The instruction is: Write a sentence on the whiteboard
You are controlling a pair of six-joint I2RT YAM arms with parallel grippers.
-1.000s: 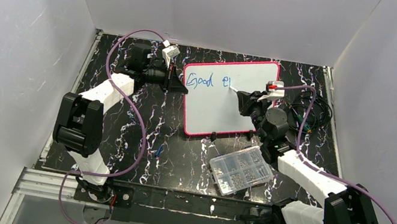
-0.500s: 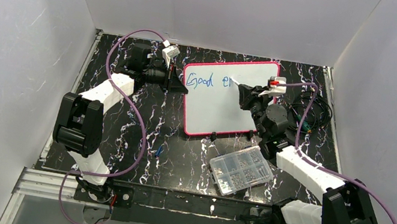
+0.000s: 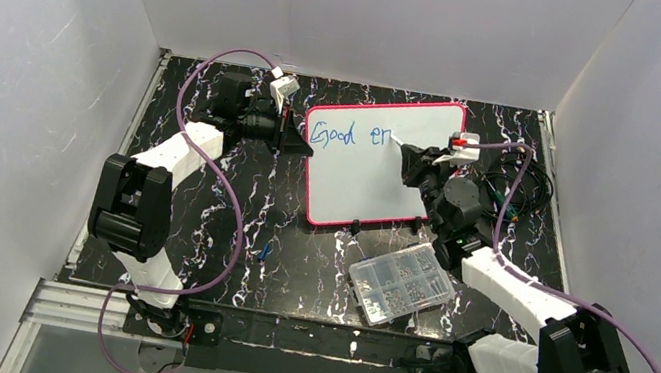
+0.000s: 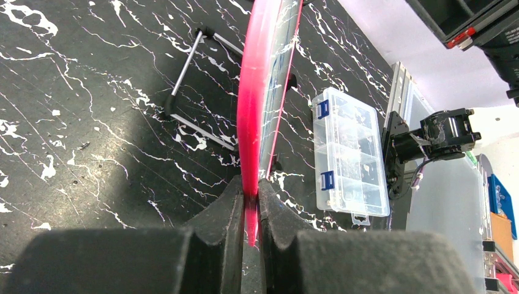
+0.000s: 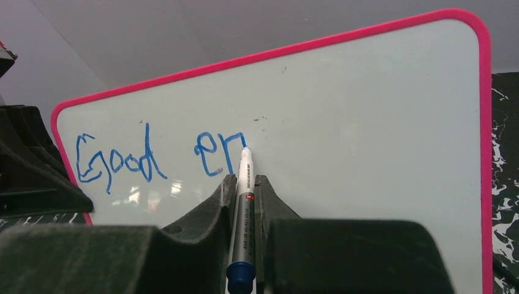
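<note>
The whiteboard (image 3: 378,179) stands tilted at the back middle of the table, white with a pink-red frame. My left gripper (image 3: 304,139) is shut on its left edge; in the left wrist view the fingertips (image 4: 250,187) pinch the pink frame (image 4: 257,92). My right gripper (image 5: 245,180) is shut on a grey marker (image 5: 243,220) with a blue end. The marker's white tip touches the board (image 5: 379,122) at the top right of the last letter. The sentence (image 5: 116,160) reads "Good en" in blue on one line (image 3: 347,135). The right gripper (image 3: 409,159) sits before the board's upper middle.
A clear compartmented parts box (image 3: 400,281) lies on the black marbled table in front of the board, also in the left wrist view (image 4: 349,153). A small blue object (image 3: 265,251) lies at centre left. Cables (image 3: 524,189) bunch by the right wall. A wire stand (image 4: 196,92) props the board.
The right gripper shifted the marker a little up and right across the board, and the second word grew from an "e" with one stroke to "en". The left arm stayed still.
</note>
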